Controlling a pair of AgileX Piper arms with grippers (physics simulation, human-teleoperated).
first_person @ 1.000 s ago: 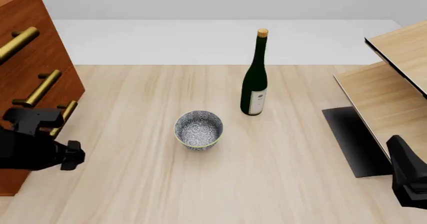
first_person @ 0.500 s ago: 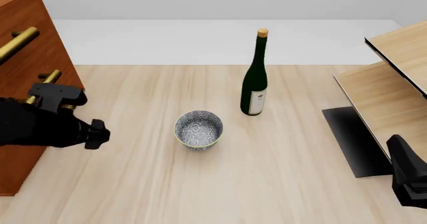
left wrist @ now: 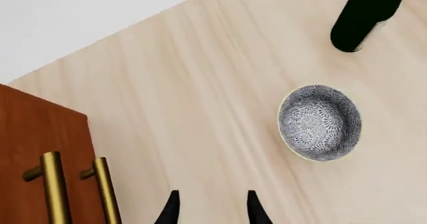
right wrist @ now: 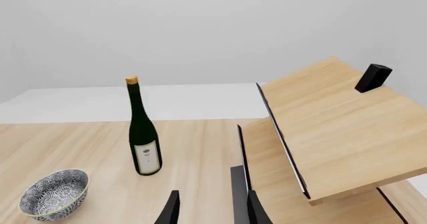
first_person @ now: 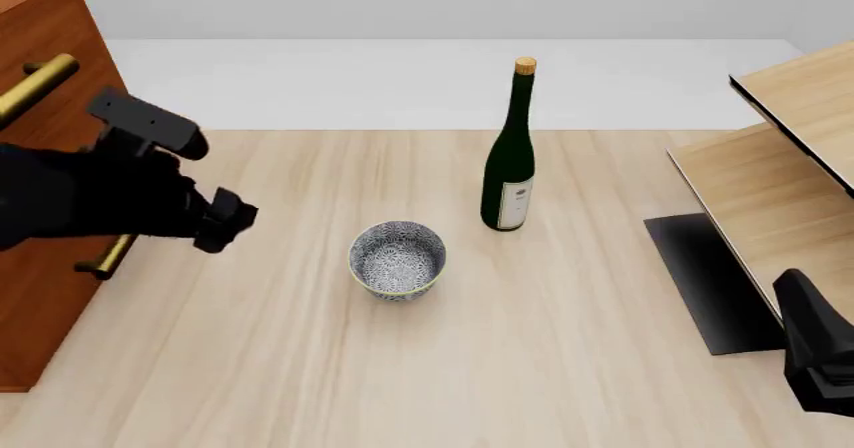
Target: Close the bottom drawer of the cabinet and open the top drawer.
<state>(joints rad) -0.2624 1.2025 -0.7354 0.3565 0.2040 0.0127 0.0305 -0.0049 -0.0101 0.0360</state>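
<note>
A pale light-wood table [first_person: 441, 368] fills the scene under even, soft light. Beyond its far edge lies a white floor [first_person: 400, 83] and a plain grey wall [right wrist: 200, 29]. A light-wood shelf unit [first_person: 787, 168] stands at the right edge.

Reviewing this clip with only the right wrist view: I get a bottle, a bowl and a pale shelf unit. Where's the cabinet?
Observer: The cabinet stands at the far left edge of the front view, outside your picture.
Operator: Is the left gripper on a handle?
Observer: No. In the left wrist view the left gripper is open and empty over bare table, with two brass handles off to one side of it.
Operator: Can you see the top drawer?
Observer: Only partly. In the front view the top drawer shows its handle above the left arm, with nothing touching it.
</note>
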